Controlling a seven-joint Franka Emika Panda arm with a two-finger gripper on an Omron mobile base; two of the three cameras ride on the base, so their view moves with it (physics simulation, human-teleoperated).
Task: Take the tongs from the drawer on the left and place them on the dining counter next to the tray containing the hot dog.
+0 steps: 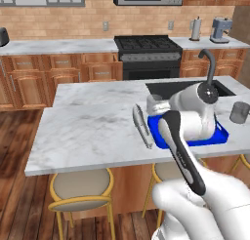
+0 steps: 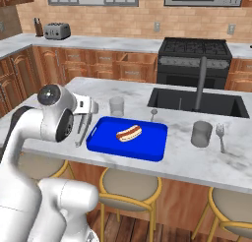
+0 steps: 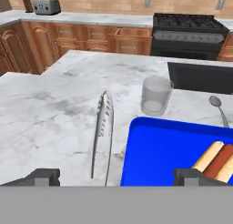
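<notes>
The gripper (image 3: pixel 115 176) stands wide open and holds nothing: in the hand view its two dark fingertips (image 3: pixel 43 176) sit far apart at the bottom, one over bare marble, the other over the tray (image 3: pixel 157 155), with no contact on anything. The tongs (image 3: pixel 103 132) lie flat on the dining counter (image 3: pixel 50 114), just beside the tray's edge, their arms running alongside that edge and their tips pointing toward the far side of the counter. In the left base view the tongs (image 1: pixel 141 126) lie just left of the blue tray (image 1: pixel 222 134), in full view; in the right base view they (image 2: pixel 82 130) show below the hand, beside the tray (image 2: pixel 128 146). A hot dog (image 2: pixel 129 133) rests in the tray. A clear glass (image 3: pixel 155 95) stands on the counter just past the tray's far corner, near the tongs' tips, and a spoon (image 3: pixel 217 107) lies by the sink (image 2: pixel 197 101). A grey cup (image 2: pixel 201 134) and a fork (image 2: pixel 220 136) sit on the marble to the tray's right.
</notes>
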